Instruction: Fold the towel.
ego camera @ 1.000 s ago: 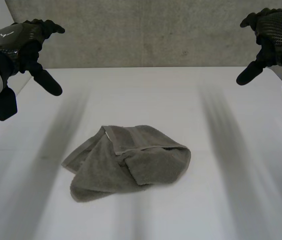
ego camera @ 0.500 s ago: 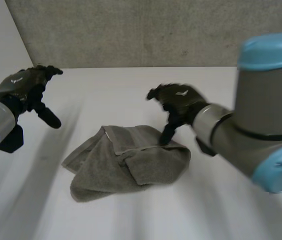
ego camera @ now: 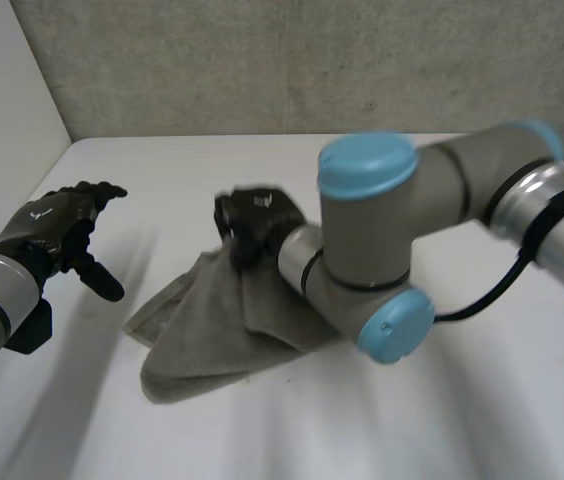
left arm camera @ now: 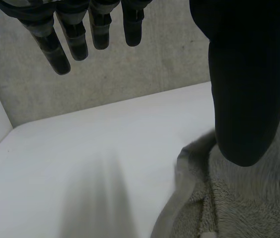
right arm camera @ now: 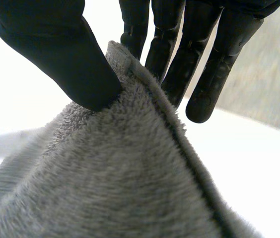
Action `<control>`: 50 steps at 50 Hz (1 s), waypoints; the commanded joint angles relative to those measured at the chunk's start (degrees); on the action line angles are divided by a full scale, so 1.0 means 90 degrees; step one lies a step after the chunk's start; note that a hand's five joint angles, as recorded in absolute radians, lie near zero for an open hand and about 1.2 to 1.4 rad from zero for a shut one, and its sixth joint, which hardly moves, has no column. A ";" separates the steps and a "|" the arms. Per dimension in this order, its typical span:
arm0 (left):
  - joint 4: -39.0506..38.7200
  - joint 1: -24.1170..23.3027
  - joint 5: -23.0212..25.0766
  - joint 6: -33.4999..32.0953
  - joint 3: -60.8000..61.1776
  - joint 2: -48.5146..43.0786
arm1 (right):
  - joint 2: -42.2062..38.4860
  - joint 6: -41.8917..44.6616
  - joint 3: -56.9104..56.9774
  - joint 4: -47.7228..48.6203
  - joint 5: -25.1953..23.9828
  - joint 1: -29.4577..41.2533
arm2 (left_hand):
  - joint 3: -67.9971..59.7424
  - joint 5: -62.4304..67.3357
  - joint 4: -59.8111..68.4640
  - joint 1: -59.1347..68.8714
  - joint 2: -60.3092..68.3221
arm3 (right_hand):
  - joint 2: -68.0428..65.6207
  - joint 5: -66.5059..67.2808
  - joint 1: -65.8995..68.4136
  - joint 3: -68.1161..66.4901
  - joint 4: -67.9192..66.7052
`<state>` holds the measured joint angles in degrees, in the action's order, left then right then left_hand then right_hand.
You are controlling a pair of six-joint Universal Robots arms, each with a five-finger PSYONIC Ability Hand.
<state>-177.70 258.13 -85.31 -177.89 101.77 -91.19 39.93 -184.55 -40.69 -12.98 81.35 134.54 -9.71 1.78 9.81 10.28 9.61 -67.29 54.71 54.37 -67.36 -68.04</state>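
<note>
**Right hand clamped on the towel's hem, left hand open beside it**

On my head camera the towel [ego camera: 202, 335] lies crumpled on the white desk [ego camera: 482, 400]. It is a grey heap that spreads from the right hand [ego camera: 252, 222] back toward me. The right arm [ego camera: 392, 230] reaches across the desk and puts that hand at the far edge of the heap, where the cloth rises up to meet it.

On the right wrist camera I can read the grip clearly. The thumb [right arm camera: 60, 49] presses on one face of the stitched hem and the fingers [right arm camera: 175, 44] lie against the other face. The cloth stands up in a ridge between them, so this hand is clamped on the towel's edge.

The left hand [ego camera: 57, 225] hangs above the desk on the other side of the heap, near the cloth but not touching it. On its wrist camera the fingers are straight and spread well away from the thumb, with nothing between them, so it holds nothing. A folded, hemmed edge of the towel lies on the thumb's side of that hand, and bare desk lies under its fingers.

Past both hands a rough grey wall [ego camera: 262, 70] closes off the far side of the desk.
</note>
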 commanded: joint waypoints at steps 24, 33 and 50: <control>-0.0792 -0.1016 0.0289 -0.0019 -0.0341 -0.1429 | 0.2751 0.0046 -0.2266 0.0495 -0.0396 -0.0691 | -0.0150 -0.0080 0.0139 0.0087 0.0161 | -0.1412 0.1698 0.2848 -0.1405 -0.1329; -0.1348 -0.1064 0.0309 -0.0049 -0.0789 -0.2386 | 0.3687 0.0066 -0.3485 0.0515 -0.0688 -0.0954 | -0.0373 0.0143 0.0362 0.0310 0.0384 | -0.1412 0.1698 0.2848 -0.1405 -0.1329; -0.1857 -0.1191 0.0319 -0.1377 -0.2206 -0.3481 | 0.3865 0.1088 -0.3566 0.0603 -0.1021 -0.1540 | -0.7810 0.7580 0.7799 0.7747 0.7821 | -0.1412 0.1698 0.2848 -0.1405 -0.1329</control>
<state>-193.20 247.90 -82.24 -185.88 87.43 -121.10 76.47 -181.81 -76.10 -7.88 71.53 122.39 -62.44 52.37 62.51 61.96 62.76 -67.29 55.12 54.37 -68.00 -68.42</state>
